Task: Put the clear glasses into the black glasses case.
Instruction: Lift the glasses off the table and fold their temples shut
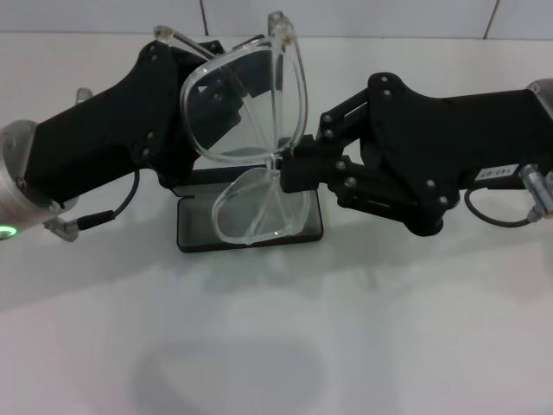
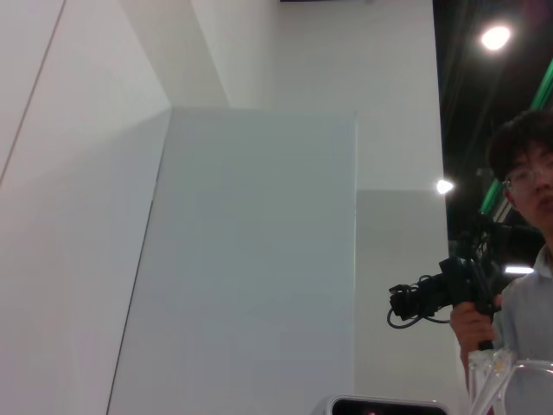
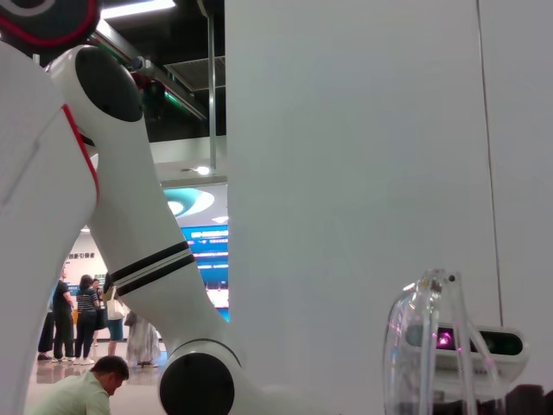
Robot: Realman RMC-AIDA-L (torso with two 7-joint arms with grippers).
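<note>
1. White desk (image 1: pixel 363 346) spreads under both arms, with a pale wall behind; the wrist views look out on white panels (image 2: pixel 251 259), and the left wrist view shows a person (image 2: pixel 527 259) holding a camera.
2. Left hand (image 1: pixel 186 138) reaches in from the robot's left, raised above the desk, its black body directly behind the upper lens. Its fingers are closed on the glasses.
3. Right hand (image 1: pixel 289 166) comes in from the robot's right, level with the left one, and its fingers are clamped on the bridge of the clear glasses (image 1: pixel 251 130).
4. Black glasses case (image 1: pixel 194 226) lies on the desk below and between the two hands, seen partly through the lower lens. Whether it is open cannot be told.
5. Clear glasses are held in the air between the hands, turned on end with one lens above the other; the lower lens hangs over the case and the temple arms are folded in, crossing behind the lenses.
</note>
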